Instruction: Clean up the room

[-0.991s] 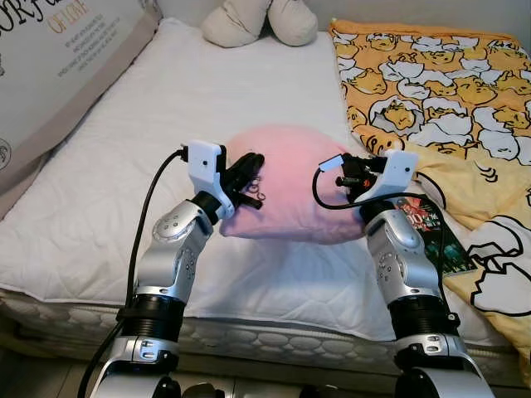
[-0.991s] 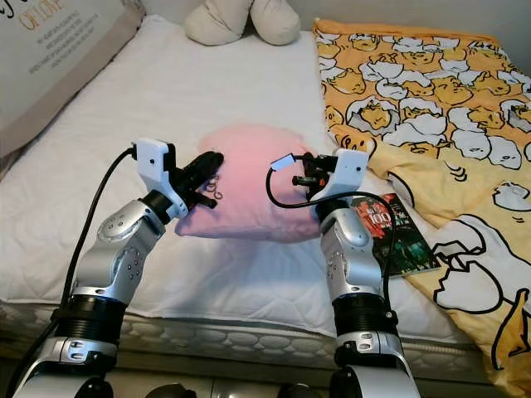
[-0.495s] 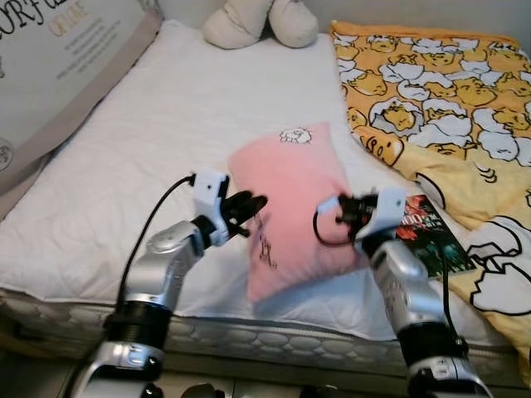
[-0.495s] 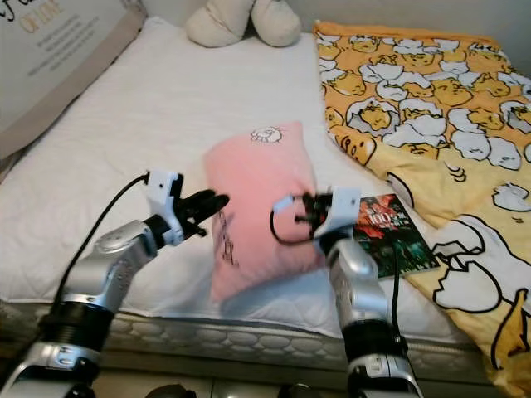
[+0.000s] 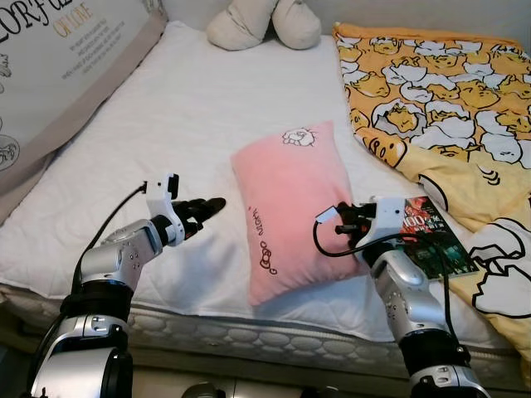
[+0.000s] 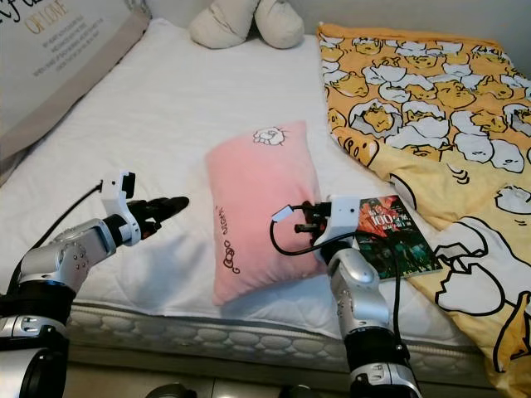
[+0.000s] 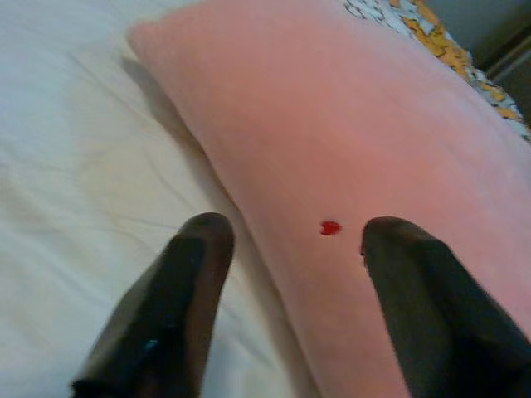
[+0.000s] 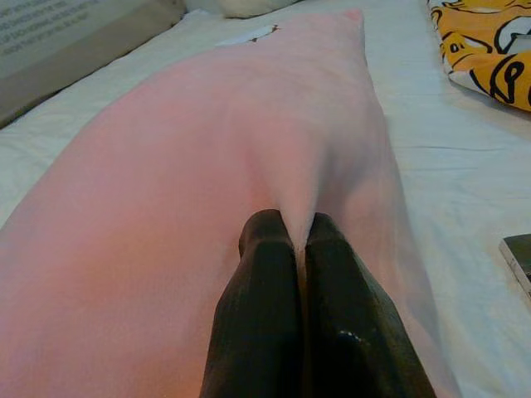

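Note:
A pink pillow (image 5: 292,207) with a small sheep patch lies lengthwise on the white bed (image 5: 191,108), its near end by the mattress edge. My right gripper (image 5: 338,222) is shut on a pinch of the pillow's right side; in the right wrist view the black fingers (image 8: 282,282) clamp a fold of pink fabric (image 8: 300,191). My left gripper (image 5: 207,207) hovers open just left of the pillow, apart from it. The left wrist view has its two fingers (image 7: 187,282) spread with the pillow's (image 7: 348,157) edge between and beyond them.
A dark book (image 5: 427,236) lies by my right arm at the edge of a yellow cartoon blanket (image 5: 440,91). A beige plush toy (image 5: 261,21) sits at the bed's head. A large printed cushion (image 5: 58,75) leans along the left side.
The left gripper let go of the pillow and drew back to the left. The pillow dropped from held up between both grippers to lying flat on the bed. The right gripper lowered with it.

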Robot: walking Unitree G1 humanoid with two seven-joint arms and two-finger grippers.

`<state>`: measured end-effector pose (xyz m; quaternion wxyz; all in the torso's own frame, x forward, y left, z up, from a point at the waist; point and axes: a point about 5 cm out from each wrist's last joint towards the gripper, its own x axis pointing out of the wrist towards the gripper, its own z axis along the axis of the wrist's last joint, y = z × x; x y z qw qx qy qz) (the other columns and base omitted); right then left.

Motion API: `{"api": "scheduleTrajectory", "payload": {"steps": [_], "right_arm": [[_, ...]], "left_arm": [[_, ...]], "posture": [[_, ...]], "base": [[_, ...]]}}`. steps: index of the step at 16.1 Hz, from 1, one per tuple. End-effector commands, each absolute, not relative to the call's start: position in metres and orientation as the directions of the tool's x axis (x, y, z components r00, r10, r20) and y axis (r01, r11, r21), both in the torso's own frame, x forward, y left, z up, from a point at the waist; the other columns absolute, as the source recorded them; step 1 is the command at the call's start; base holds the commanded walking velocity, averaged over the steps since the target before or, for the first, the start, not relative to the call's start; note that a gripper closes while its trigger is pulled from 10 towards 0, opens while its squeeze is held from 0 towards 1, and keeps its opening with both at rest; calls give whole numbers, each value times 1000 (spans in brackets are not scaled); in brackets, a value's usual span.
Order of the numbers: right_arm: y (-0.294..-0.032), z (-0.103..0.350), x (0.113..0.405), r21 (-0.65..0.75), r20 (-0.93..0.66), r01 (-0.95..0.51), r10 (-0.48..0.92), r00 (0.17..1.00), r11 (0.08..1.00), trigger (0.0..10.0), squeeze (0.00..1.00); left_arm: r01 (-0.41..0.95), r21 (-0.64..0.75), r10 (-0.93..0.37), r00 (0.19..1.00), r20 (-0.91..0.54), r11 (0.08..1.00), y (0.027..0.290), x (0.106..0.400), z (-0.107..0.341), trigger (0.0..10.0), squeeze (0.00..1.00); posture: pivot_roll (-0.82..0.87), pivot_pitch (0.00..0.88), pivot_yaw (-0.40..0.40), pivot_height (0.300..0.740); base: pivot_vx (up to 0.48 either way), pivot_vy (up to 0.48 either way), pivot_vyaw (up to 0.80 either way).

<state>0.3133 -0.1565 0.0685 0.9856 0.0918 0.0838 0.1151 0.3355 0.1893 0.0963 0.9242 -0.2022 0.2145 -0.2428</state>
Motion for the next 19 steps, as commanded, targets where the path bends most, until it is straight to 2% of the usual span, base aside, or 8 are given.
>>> {"api": "scheduleTrajectory", "payload": {"steps": [1, 4, 8, 10, 13, 14, 19], "right_arm": [[-156, 65, 312, 203, -154, -211, 244, 958, 956, 0, 0], [-153, 62, 311, 219, -164, -208, 246, 955, 953, 0, 0], [-144, 64, 318, 245, -159, -213, 256, 954, 946, 0, 0], [-142, 65, 321, 250, -154, -214, 257, 954, 944, 0, 0], [-136, 66, 324, 262, -150, -226, 271, 951, 938, 0, 0], [-135, 66, 324, 266, -149, -226, 272, 951, 937, 0, 0], [-130, 67, 327, 316, -140, -215, 269, 953, 924, 0, 0]], "left_arm": [[363, -518, -564, 768, -304, 774, 186, 335, 93, 10000, 1000], [362, -606, -628, 716, -306, 708, 166, 325, 79, 10000, 1000], [426, -690, -735, 637, -230, 585, 116, 320, 81, 10000, 1000], [449, -672, -745, 624, -236, 589, 107, 320, 80, 10000, 1000], [440, -614, -707, 643, -294, 656, 96, 322, 69, 10000, 1000], [441, -605, -702, 647, -297, 663, 95, 323, 69, 10000, 0], [366, -543, -622, 661, -420, 756, 90, 316, 40, 10000, 0]], "posture": [[25, 22, 3, 740], [26, 16, 1, 740], [32, 0, 5, 740], [37, 0, 3, 740], [44, 0, 3, 740], [46, 0, 3, 740], [47, 0, 8, 740]], "base": [[0, 0, 0], [0, 0, 0], [0, 0, 0], [0, 0, 0], [0, 0, 0], [0, 0, 0], [0, 0, 0]]}}
